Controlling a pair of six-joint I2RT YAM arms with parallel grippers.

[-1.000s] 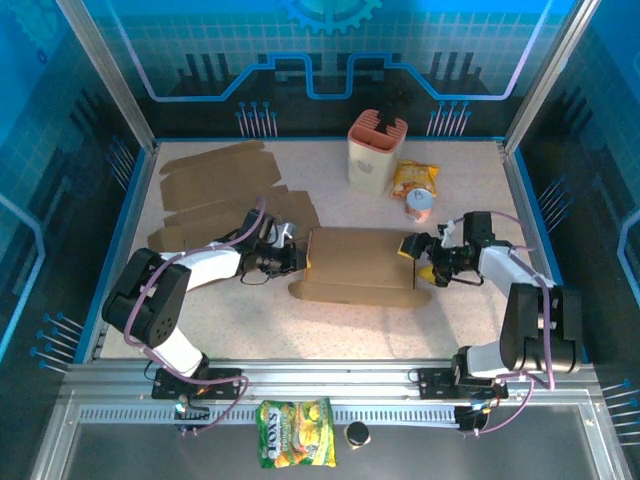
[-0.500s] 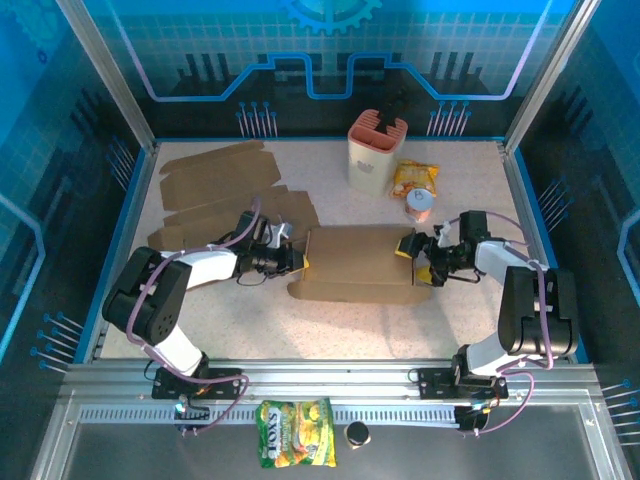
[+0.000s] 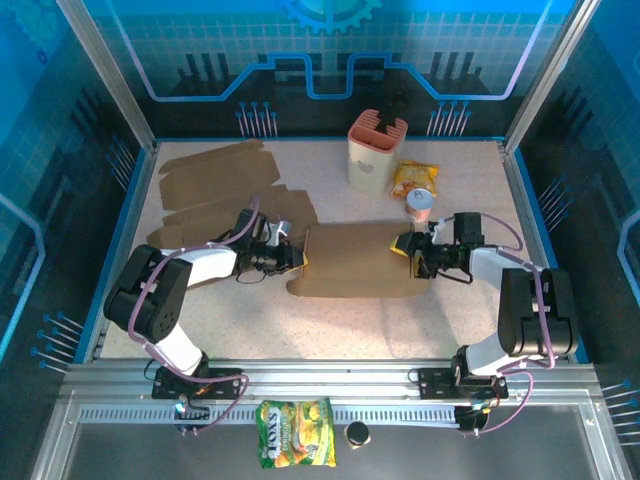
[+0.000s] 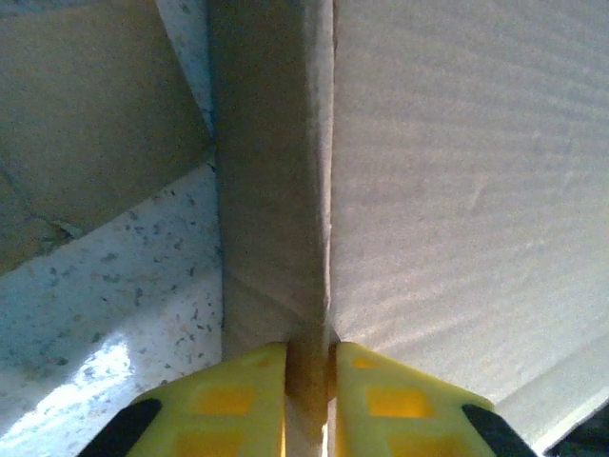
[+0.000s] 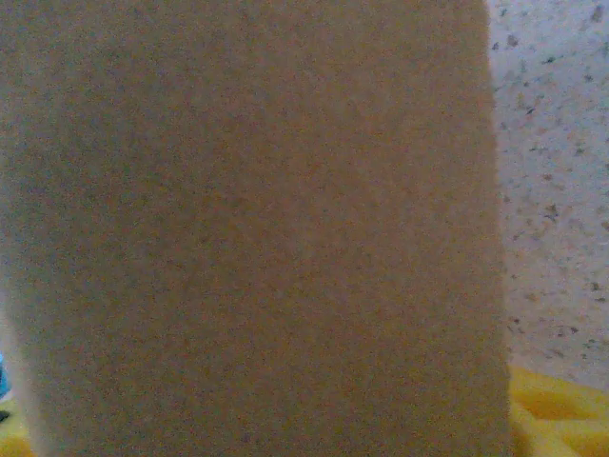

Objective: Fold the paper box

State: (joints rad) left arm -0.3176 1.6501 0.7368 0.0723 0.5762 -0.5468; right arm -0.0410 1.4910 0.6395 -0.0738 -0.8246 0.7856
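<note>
The brown paper box [image 3: 355, 262] lies partly folded in the middle of the table. My left gripper [image 3: 297, 260] is at the box's left edge. In the left wrist view its yellow fingers [image 4: 238, 390] pinch a narrow upright flap of the box [image 4: 457, 190], so the left gripper [image 4: 309, 357] is shut on it. My right gripper [image 3: 408, 252] is at the box's right edge. In the right wrist view a cardboard panel [image 5: 247, 228] stands very close and hides the jaws. A bit of one yellow finger [image 5: 561, 409] shows at the bottom right.
Flat cardboard sheets [image 3: 215, 190] lie at the back left. A cream holder with an orange top [image 3: 376, 152], a snack bag [image 3: 414, 178] and a small cup [image 3: 421, 205] stand behind the box's right end. Another snack bag [image 3: 295, 447] lies on the front rail.
My right gripper has moved slightly left at the box's right edge. The box's front panel now looks flatter. The left gripper has kept its hold and barely moved.
</note>
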